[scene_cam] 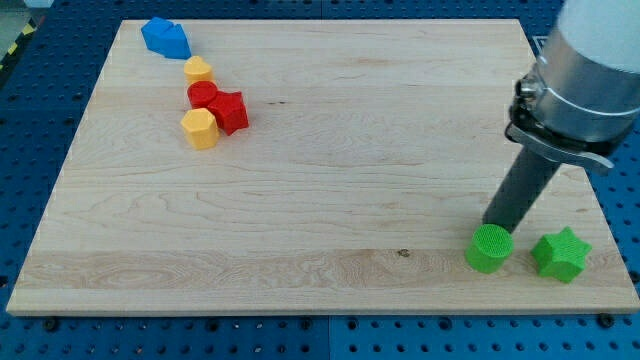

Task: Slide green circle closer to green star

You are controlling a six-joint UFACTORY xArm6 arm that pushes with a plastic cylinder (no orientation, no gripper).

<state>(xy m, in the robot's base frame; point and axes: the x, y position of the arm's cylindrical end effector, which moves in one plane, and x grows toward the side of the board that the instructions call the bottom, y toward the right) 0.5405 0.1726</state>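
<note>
Pale wooden surface (320, 150), tip (492, 226) touching green circle (489, 248) at its top edge, green star (560, 254) just right, no claw fitted; needs repositioning left, then pushing rightward.

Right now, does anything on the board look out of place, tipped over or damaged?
Nothing stands out. The green circle and green star sit flat near the view's bottom right, apart from each other. My tip stands just behind the circle. The two blue blocks, two yellow blocks and two red blocks cluster at top left, undamaged.
</note>
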